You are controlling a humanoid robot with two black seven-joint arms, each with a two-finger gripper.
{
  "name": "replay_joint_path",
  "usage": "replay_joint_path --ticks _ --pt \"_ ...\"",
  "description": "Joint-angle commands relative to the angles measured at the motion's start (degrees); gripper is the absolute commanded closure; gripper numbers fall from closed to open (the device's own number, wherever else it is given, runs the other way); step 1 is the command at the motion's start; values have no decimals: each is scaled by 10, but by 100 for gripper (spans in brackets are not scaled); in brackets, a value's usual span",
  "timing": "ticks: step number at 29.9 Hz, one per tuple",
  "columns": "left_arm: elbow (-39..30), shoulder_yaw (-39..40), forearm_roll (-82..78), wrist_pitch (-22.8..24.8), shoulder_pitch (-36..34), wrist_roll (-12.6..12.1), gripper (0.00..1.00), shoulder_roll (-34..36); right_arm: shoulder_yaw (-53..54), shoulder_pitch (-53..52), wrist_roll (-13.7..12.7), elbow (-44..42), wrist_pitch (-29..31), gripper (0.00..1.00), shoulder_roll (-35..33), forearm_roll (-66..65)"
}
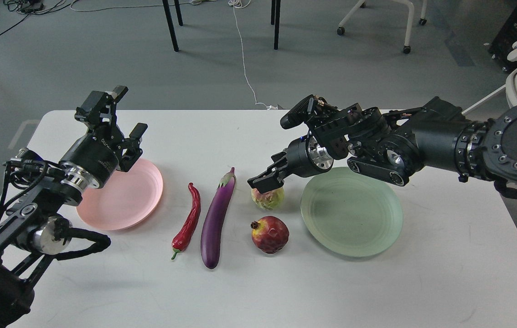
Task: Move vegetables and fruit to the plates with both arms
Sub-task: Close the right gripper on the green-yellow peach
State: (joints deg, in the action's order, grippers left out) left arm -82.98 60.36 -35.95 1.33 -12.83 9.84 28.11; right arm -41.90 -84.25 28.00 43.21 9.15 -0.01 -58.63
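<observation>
On your white counter [377,291], a glossy red chili pepper [188,223] and a long purple eggplant [217,217] lie side by side between a pale pink plate [140,200] and a pale green plate [352,216]. A dark red pomegranate [270,234] sits near the green plate. Your right gripper [265,181] is at the yellow-green fruit [268,199], grasp unclear; your left gripper [124,111] hovers released above the pink plate.

Our left arm comes in from the lower left and bends upward, and its left gripper [124,111] is raised with the two fingers spread apart. Our right arm reaches in from the right, with the right gripper [265,181] pointing down-left, low; we cannot tell how its fingers stand.
</observation>
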Motion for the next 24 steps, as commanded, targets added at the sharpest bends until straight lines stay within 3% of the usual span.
replay_joint_path --ticks 1,24 --pt "0 -1 0 0 1 0 2 0 -5 9 0 -8 0 1 0 0" --pt "-5 -1 0 0 5 0 2 1 -4 69 0 -28 -27 4 0 3"
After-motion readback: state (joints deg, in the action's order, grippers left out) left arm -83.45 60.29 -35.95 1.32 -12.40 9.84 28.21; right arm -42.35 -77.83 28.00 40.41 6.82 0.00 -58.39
